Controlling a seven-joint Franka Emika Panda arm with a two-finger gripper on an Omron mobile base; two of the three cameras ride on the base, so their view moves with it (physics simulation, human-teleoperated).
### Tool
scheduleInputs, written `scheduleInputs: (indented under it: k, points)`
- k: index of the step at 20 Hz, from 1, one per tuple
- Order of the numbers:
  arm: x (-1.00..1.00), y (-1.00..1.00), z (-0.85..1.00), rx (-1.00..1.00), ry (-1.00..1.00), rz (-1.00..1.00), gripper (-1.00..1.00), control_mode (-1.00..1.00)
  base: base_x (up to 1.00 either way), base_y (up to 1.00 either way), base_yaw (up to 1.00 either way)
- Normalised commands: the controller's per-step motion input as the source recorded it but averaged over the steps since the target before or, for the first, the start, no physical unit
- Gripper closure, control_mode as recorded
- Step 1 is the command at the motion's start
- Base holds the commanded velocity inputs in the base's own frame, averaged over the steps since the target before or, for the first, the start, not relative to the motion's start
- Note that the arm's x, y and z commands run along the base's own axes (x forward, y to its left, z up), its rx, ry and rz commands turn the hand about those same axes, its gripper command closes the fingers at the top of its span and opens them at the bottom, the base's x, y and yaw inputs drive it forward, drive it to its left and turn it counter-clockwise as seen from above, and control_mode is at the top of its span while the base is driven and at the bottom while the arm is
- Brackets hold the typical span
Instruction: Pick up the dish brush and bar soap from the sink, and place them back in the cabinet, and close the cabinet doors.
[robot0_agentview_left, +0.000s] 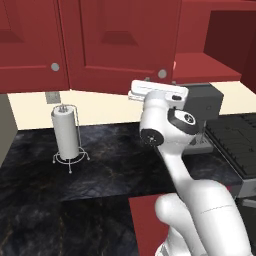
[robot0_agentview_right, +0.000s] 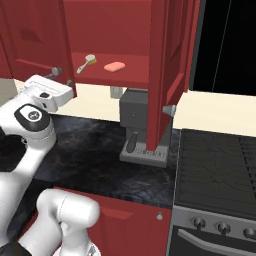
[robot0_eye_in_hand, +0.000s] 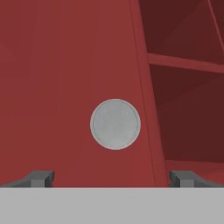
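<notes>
Gripper (robot0_eye_in_hand: 112, 178) with jaws spread wide and holding nothing; its two dark fingertips (robot0_eye_in_hand: 40, 178) stand on either side of a round silver knob (robot0_eye_in_hand: 115, 124), which lies centred between them and slightly beyond. The knob belongs to a cabinet door (robot0_eye_in_hand: 65, 65), dark red, seen close and face-on in the hand view; whether the tips touch the panel cannot be judged. Beyond the door's edge, the cabinet (robot0_agentview_right: 125, 30) interior is exposed, with its red shelf (robot0_agentview_right: 132, 74). On the shelf lie the dish brush (robot0_agentview_right: 86, 63) and, just beside it, the bar soap (robot0_agentview_right: 114, 66), apart from each other. A second door (robot0_agentview_right: 162, 70) stands swung outward. Below, on the dark marbled counter (robot0_agentview_left: 100, 170), a paper towel holder (robot0_agentview_left: 67, 135) and a grey coffee machine (robot0_agentview_right: 137, 125); a stove (robot0_agentview_right: 220, 170) adjoins at right.
</notes>
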Motion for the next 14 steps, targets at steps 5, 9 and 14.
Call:
scheduleInputs:
  k: [5,9,14]
  points:
    - [0.49,0.0,0.0,0.0,0.0,0.0,-1.0,-1.0,0.0,0.0,0.0]
    - [0.4,0.0,0.0,0.0,0.0,0.0,-1.0,-1.0,0.0,0.0,0.0]
    - [0.39,0.0,0.0,0.0,0.0,0.0,-1.0,-1.0,0.0,0.0,0.0]
